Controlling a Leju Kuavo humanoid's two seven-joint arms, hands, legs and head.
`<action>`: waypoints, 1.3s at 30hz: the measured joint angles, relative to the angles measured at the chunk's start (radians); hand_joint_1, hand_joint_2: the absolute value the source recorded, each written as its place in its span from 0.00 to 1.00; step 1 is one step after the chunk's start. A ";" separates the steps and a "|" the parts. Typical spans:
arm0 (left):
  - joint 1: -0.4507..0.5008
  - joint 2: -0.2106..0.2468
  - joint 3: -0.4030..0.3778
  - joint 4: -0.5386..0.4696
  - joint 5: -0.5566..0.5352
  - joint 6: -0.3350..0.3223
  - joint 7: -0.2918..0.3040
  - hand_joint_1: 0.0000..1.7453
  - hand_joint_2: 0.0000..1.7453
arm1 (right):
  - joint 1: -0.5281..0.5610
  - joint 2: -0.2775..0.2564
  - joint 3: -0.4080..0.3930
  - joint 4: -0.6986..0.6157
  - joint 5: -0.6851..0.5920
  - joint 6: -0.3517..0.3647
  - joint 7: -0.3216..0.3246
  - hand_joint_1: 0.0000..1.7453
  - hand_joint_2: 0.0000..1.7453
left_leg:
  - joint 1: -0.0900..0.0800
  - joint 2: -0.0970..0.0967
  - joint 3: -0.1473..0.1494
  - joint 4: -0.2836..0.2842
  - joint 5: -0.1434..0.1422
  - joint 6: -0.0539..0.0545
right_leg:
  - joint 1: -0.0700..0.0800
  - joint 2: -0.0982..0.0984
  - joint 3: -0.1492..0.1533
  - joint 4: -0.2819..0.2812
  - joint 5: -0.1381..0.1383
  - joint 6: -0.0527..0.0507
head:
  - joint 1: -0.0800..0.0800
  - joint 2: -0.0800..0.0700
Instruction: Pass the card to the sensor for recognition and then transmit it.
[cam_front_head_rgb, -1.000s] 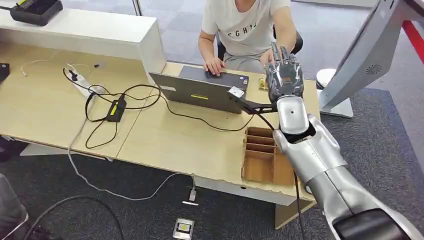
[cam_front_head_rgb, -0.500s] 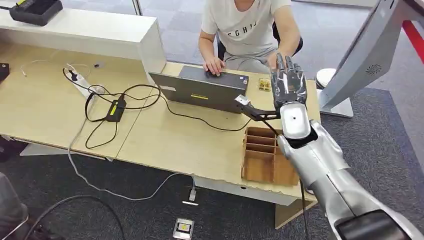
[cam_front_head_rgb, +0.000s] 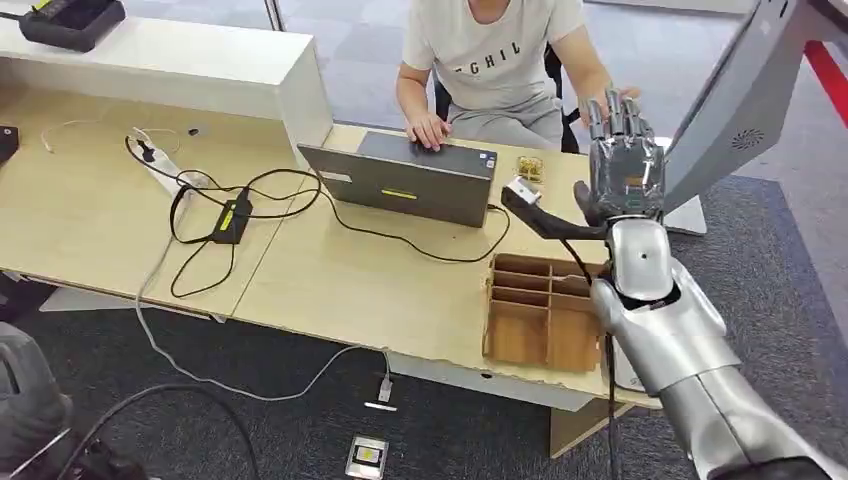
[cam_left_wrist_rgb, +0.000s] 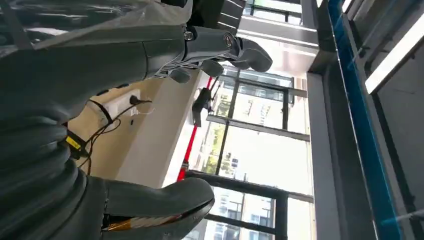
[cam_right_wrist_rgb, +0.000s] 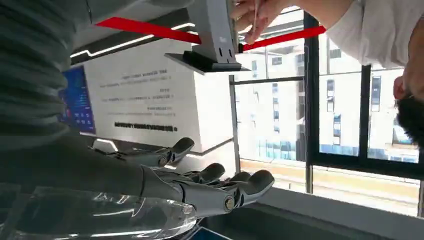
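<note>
The wooden divider box (cam_front_head_rgb: 540, 318) sat nearest on the desk (cam_front_head_rgb: 340, 280). Just beyond it the right hand (cam_front_head_rgb: 625, 170) stood raised, fingers spread, holding nothing. Farther off, past the box, the person's hand (cam_right_wrist_rgb: 255, 12) pinched the card (cam_right_wrist_rgb: 256, 15).

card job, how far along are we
Near the end, it seems. The right robot hand is raised and open, holding nothing, beside the grey sensor. The person's hand near it pinches something thin, possibly the card, so the handover looks done. Left: drawing the arm back.
</note>
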 joint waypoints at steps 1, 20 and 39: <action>-0.001 0.002 0.000 0.004 0.001 0.000 0.000 0.00 1.00 | 0.031 -0.015 -0.012 -0.056 -0.006 0.008 -0.007 0.00 1.00 | 0.000 0.000 0.000 0.000 0.000 0.000 | 0.000 0.000 0.000 0.000 0.000 0.000 | 0.000 0.000; -0.052 0.072 -0.032 0.051 0.016 0.000 0.000 0.00 1.00 | 0.547 -0.217 -0.156 -0.911 -0.080 0.308 -0.076 0.00 1.00 | 0.000 0.001 0.000 -0.001 -0.001 0.000 | 0.000 0.001 0.000 0.000 -0.001 0.000 | 0.000 0.000; -0.041 0.097 -0.041 0.054 0.012 0.000 0.000 0.00 1.00 | 0.477 -0.226 -0.002 -0.737 -0.189 0.351 -0.104 0.00 1.00 | 0.000 0.000 -0.003 -0.001 -0.001 0.000 | 0.000 -0.001 0.000 0.000 -0.001 0.001 | 0.000 0.000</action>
